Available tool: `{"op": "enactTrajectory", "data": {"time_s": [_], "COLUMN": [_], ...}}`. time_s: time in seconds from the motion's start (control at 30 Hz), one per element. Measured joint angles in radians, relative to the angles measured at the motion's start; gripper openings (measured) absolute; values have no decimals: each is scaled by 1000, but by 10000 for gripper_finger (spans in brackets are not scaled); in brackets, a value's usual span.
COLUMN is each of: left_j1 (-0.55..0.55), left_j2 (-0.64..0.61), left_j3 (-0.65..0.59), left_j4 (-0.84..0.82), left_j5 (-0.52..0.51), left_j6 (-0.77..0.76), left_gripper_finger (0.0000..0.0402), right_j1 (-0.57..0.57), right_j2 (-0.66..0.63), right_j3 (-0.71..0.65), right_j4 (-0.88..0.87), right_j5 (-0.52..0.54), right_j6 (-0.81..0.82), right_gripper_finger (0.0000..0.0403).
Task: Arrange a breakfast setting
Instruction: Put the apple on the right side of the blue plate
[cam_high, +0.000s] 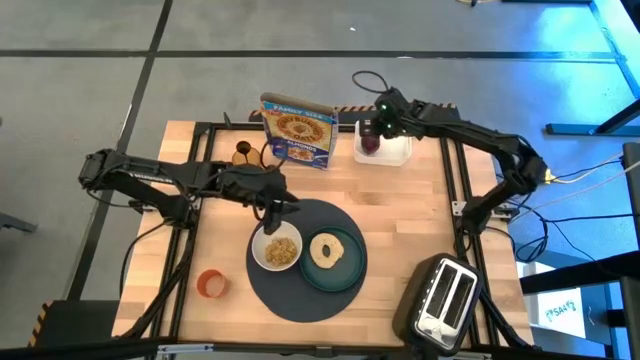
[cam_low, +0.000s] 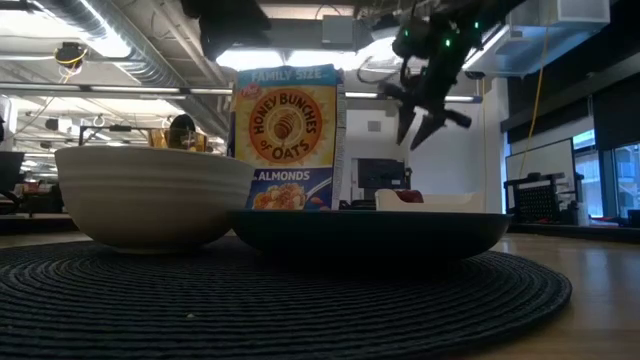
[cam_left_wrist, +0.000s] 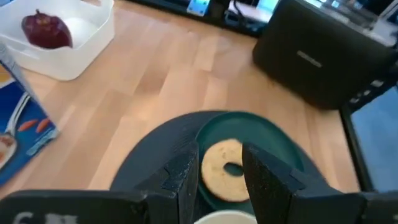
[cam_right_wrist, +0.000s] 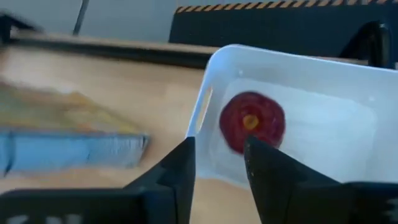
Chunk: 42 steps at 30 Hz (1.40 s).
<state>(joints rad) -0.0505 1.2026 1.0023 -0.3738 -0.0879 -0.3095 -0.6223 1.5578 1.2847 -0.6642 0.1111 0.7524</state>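
Tan bagel (cam_high: 326, 249) on teal plate (cam_high: 347, 273)

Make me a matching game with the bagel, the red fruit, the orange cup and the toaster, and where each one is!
Things:
1. bagel
2. red fruit
3. orange cup
4. toaster

Places:
A. in the white tray
B. on the bare table, left of the placemat
C. on the teal plate
D. at the table's near right corner

Pairs: 1-C, 2-A, 3-B, 4-D
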Motion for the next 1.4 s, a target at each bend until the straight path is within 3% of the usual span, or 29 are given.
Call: {"op": "enactTrajectory", "data": {"time_s": [0.27, 0.53, 0.77, 0.87, 1.0, 1.4], "left_j1": [38, 54, 74, 81, 84, 84], "left_j2": [0, 0, 0, 0, 0, 0], "left_j3": [0, 0, 0, 0, 0, 0], "left_j4": [-121, -124, -123, -121, -121, -120], "left_j5": [0, 0, 0, 0, 0, -4], "left_j6": [7, 25, 25, 26, 30, 58], "left_gripper_finger": [118, 118, 118, 118, 118, 118], "right_j1": [-31, -31, 14, 30, 26, 13], "right_j2": [108, 142, 142, 142, 150, 233], "right_j3": [30, 88, 88, 88, 88, 88], "right_j4": [-4, -102, -65, -42, -39, -18], "right_j5": [26, 8, 75, 161, 176, 78], "right_j6": [4, 85, 415, 532, 701, 874], "right_gripper_finger": [116, 115, 115, 115, 115, 115]}}
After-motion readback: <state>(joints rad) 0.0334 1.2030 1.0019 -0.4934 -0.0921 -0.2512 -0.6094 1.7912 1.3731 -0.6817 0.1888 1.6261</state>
